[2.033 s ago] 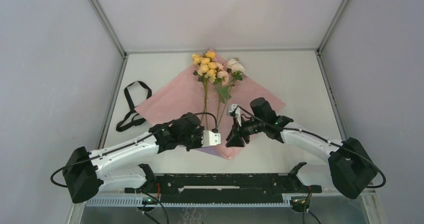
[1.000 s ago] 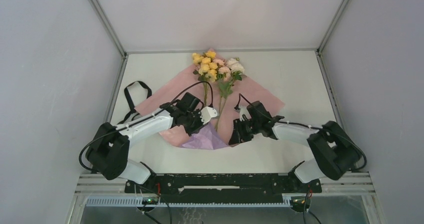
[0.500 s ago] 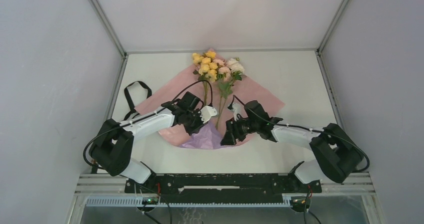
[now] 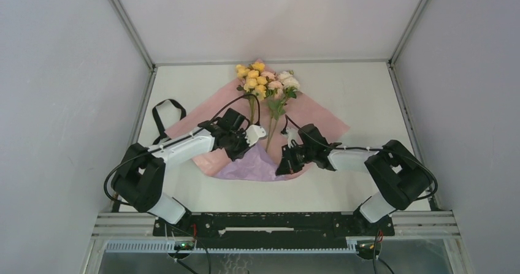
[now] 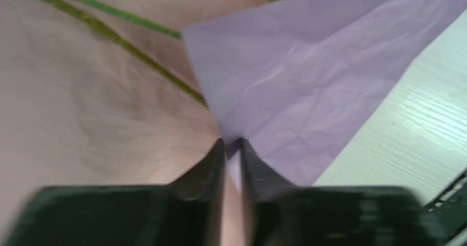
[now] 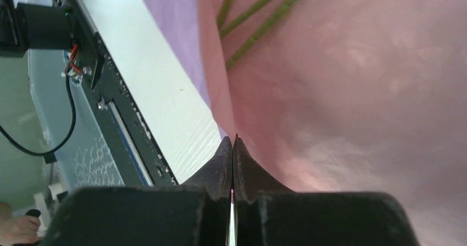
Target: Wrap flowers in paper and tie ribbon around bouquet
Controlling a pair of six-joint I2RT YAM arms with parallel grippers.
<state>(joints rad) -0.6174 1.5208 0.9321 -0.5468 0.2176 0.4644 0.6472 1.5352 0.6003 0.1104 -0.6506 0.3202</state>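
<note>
Top external view: the paper lies pink face up as a diamond on the table, its near corner folded up into a lilac flap over the stem ends of the flowers, whose blooms rest at the far corner, while the ribbon lies loose well to the left. The left gripper has its fingers a narrow slit apart at the flap's corner, and I cannot tell whether they pinch it. The right gripper is closed at the pink sheet's edge.
</note>
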